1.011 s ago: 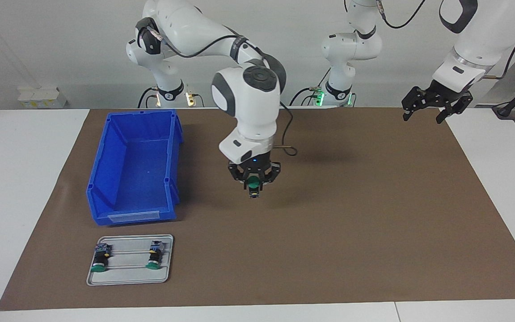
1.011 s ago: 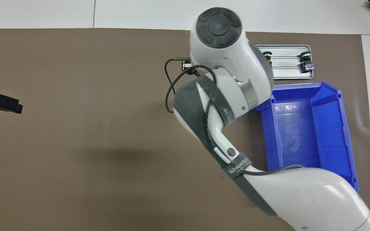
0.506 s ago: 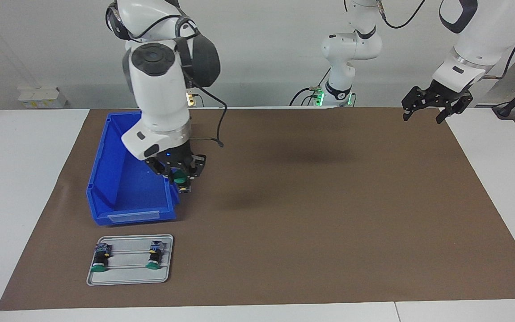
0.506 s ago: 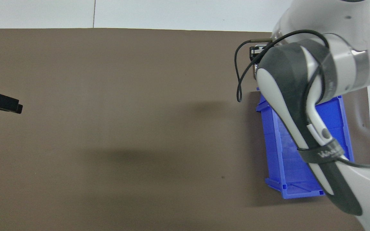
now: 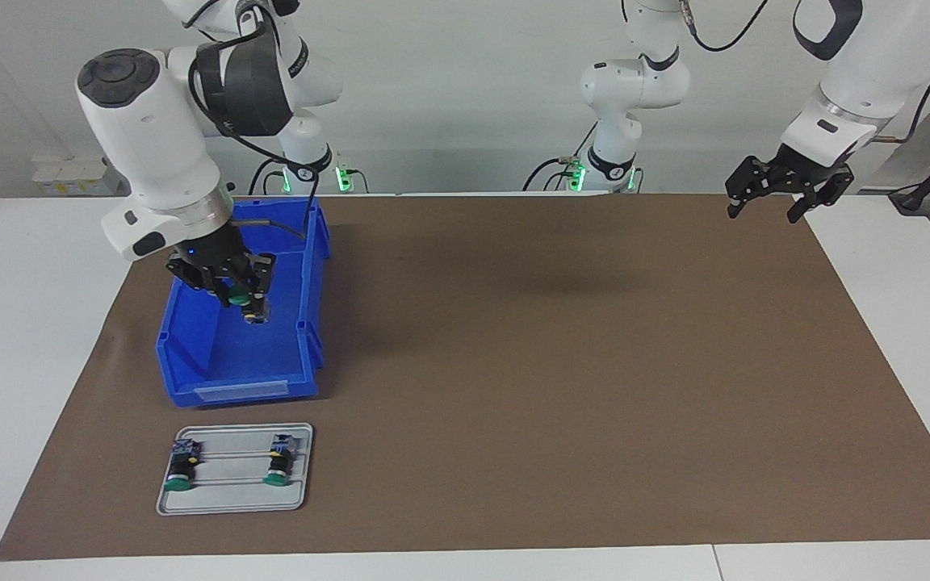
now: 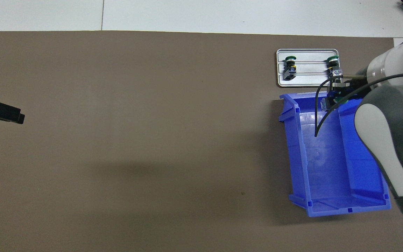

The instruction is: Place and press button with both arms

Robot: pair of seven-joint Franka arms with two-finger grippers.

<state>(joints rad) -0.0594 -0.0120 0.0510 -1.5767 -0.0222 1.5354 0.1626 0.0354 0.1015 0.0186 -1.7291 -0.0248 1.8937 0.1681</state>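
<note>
My right gripper (image 5: 248,306) hangs inside the rim line of the blue bin (image 5: 239,392), shut on a green-capped switch (image 5: 242,298) that points down at the bin floor. In the overhead view the right gripper (image 6: 331,100) sits over the bin's (image 6: 294,147) end farthest from the robots. The button (image 5: 181,469) with the bluish-grey rear block lies on the grey tray (image 5: 231,497), beside a similar switch with a yellow mark (image 5: 278,466). My left gripper (image 5: 762,215) waits open, raised over the middle of the mat's edge at the left arm's end.
The tray (image 6: 310,81) lies just farther from the robots than the bin, with the button (image 6: 334,65) and the yellow-marked switch (image 6: 290,65) on it. A brown mat (image 5: 594,387) covers the table. My left gripper (image 6: 12,116) shows at the overhead view's edge.
The right arm has swung from over the mat's middle toward its own end of the table, carrying the green-capped switch over the bin. The left arm has not moved.
</note>
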